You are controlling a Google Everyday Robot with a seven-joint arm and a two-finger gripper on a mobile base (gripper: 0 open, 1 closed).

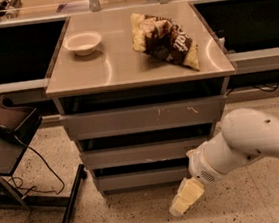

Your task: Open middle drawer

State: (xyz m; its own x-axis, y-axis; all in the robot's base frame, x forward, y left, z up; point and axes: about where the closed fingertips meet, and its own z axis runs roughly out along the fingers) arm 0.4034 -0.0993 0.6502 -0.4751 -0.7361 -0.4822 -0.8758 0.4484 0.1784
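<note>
The middle drawer [144, 153] is the wide, shallow grey front between the taller scratched top front [145, 118] and the short bottom front [142, 177] of the grey metal cabinet. Its front sits about level with the other two. My gripper [185, 198], pale cream at the end of the white arm [248, 139], hangs low in front of the cabinet's lower right. It is below the middle drawer, about level with the bottom front, and apart from both. It holds nothing that I can see.
On the cabinet top [114, 68] sit a white bowl [83, 42] and a brown chip bag [165, 39]. A dark stand with a cable [10, 123] is at the left. Speckled floor [141, 216] lies in front.
</note>
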